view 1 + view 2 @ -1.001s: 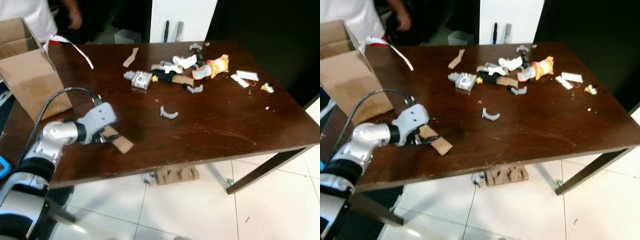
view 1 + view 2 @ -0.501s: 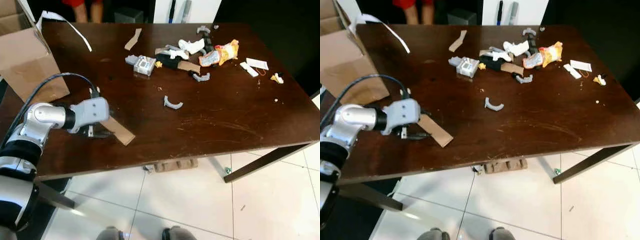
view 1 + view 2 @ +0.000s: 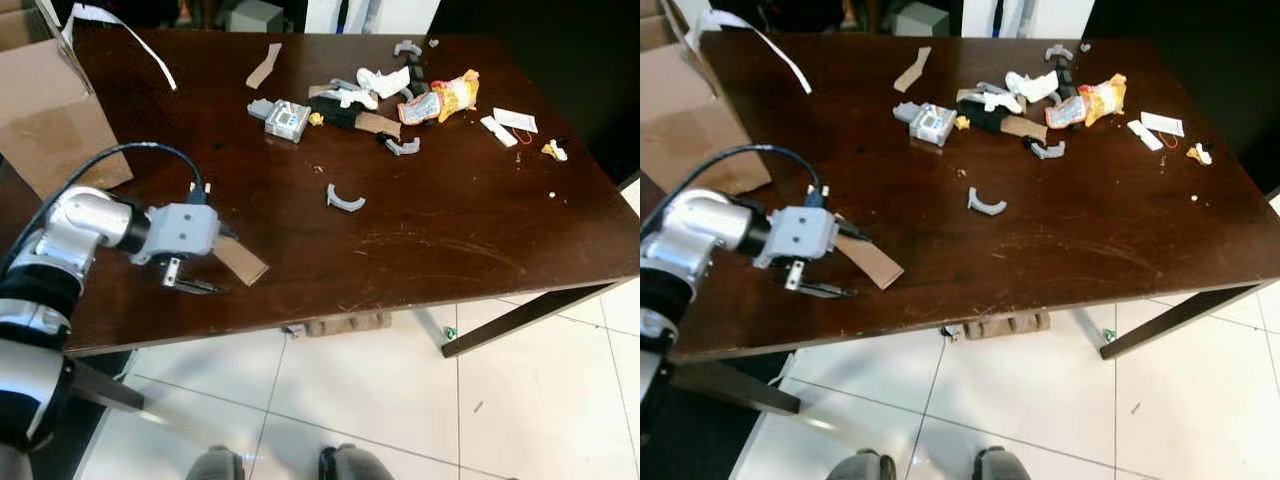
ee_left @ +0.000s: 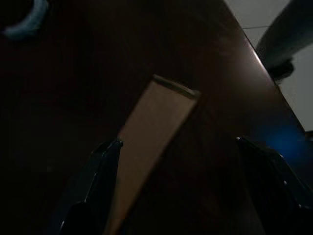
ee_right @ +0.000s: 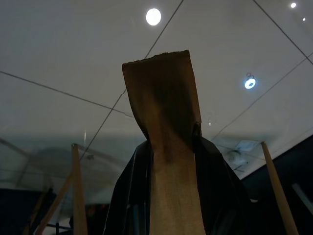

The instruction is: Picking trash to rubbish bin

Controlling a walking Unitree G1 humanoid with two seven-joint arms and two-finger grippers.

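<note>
A brown cardboard strip (image 3: 242,262) lies flat on the dark wooden table (image 3: 450,250) near its front left edge. My left gripper (image 3: 220,266) is open around it, with one black finger on each side. In the left wrist view the strip (image 4: 151,127) lies between the spread fingers (image 4: 100,166), close to one of them. My right gripper (image 5: 171,147) points down at the shiny floor and is shut on another brown cardboard strip (image 5: 166,112). A brown cardboard box (image 3: 50,110) stands open at the table's far left.
A heap of trash (image 3: 350,100) lies at the table's far side, with an orange snack wrapper (image 3: 440,98), a grey curved piece (image 3: 344,198), a cardboard scrap (image 3: 263,70) and white tags (image 3: 517,120). Two shoes (image 3: 215,465) show on the white tile floor.
The camera has tilted and shifted, so the whole scene has moved. My left gripper's fingers have spread wider around the strip, one now nearer the table's front edge. The strip stays on the table.
</note>
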